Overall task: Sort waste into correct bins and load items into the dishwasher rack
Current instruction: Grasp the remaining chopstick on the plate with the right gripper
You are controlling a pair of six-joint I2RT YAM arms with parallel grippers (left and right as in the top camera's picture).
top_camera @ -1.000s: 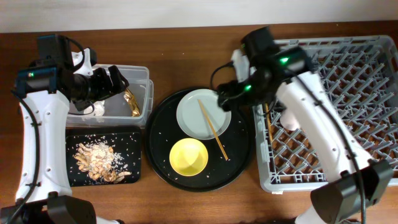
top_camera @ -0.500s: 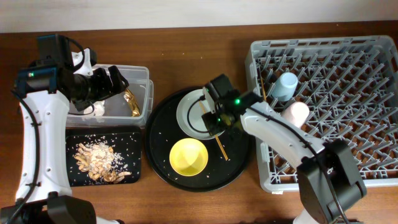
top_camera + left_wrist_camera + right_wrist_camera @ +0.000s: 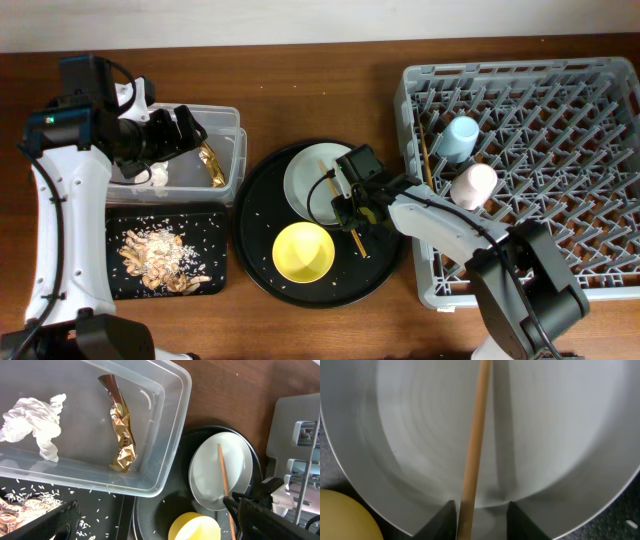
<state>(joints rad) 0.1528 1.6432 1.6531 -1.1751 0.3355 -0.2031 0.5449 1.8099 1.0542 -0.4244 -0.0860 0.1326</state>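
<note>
Right hand (image 3: pixel 482 510) is low over the near-right rim of the pale round plate (image 3: pixel 303 180), straddling the chopstick (image 3: pixel 475 445).
- In your right wrist view the stick runs straight up the frame between the two fingers (image 3: pixel 445 522). It sits hard against the left-of-frame finger. Bare plate shows between it and the other finger.
- So the hand is narrowed around the stick but not clamped on it, with a gap on one side.
- The chopstick lies flat across the plate. From overhead its lower end pokes out past the hand onto the round black tray (image 3: pixel 258 215), pointing toward the rack side.
- The yellow bowl (image 3: pixel 303 252) sits on the same tray, just beside the hand on the near-left side. I can't tell if they touch.

Left hand (image 3: pixel 192 127) hangs over the clear tub (image 3: pixel 233 150), spread wide and holding nothing.
- Inside the tub, the crumpled tissue (image 3: pixel 32 420) is at the left end and the gold foil wrapper (image 3: pixel 121 435) is toward the right wall. They are apart from each other.
- The small black rectangular tray (image 3: pixel 113 250) sits just in front of the tub, with the food scraps (image 3: pixel 155 262) piled in it and loose grains scattered around them.

Dishwasher rack (image 3: pixel 410 100) is on the right of the surface (image 3: pixel 300 90).
- The light blue cup (image 3: pixel 462 135) and pink cup (image 3: pixel 474 184) stand in its left part, near each other.
- The second chopstick (image 3: pixel 424 160) lies along the left edge of the rack, just beside the blue cup.
</note>
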